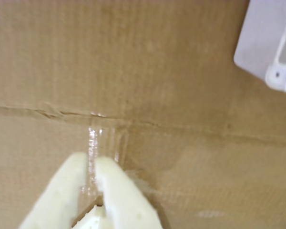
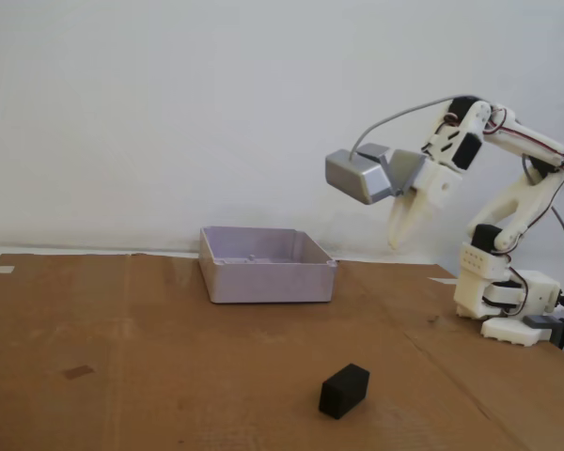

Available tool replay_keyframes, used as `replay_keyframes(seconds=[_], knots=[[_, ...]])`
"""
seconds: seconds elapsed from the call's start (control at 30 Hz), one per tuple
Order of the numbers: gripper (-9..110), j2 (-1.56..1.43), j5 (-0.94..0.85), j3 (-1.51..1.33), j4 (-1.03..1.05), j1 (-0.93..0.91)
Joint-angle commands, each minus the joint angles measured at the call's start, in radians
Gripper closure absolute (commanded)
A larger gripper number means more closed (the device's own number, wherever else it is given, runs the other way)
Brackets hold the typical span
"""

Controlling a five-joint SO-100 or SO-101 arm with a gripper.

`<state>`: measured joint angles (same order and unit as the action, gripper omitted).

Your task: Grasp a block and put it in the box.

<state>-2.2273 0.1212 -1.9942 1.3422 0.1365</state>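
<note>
The arm (image 2: pixel 508 235) stands at the right end of the counter (image 2: pixel 122 376) in the fixed view, folded high, its end effector (image 2: pixel 396 241) hanging in the air with nothing in it. In the wrist view the two pale fingers (image 1: pixel 117 183) sit almost together, only a thin slit between them, so I'd call it narrow and empty. The block (image 2: pixel 344 390) lies on the cardboard near the front edge, well apart from the arm and below it. The box (image 2: pixel 263 263) sits further back, to the left of the end effector; a corner of it shows at the top right of the wrist view (image 1: pixel 271 43). The block is not in the wrist view at all. To my eye the reach has begun. The next move calls for spreading the fingers, swinging forward and down over the block, and lining up across its narrower sides before closing.
</note>
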Motion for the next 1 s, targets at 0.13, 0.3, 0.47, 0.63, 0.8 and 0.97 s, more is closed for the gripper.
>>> replay_keyframes(seconds=[0.13,0.3,0.47,0.63,0.8,0.97], knots=[[101,0.061,0.000,0.140,-0.245,0.074],[101,0.118,0.002,0.146,-0.325,0.118],[101,0.155,0.002,0.146,-0.331,0.156],[101,0.190,0.002,0.158,-0.331,0.196],[101,0.268,0.002,0.236,-0.331,0.218],[101,0.377,0.002,0.342,-0.331,0.239]])
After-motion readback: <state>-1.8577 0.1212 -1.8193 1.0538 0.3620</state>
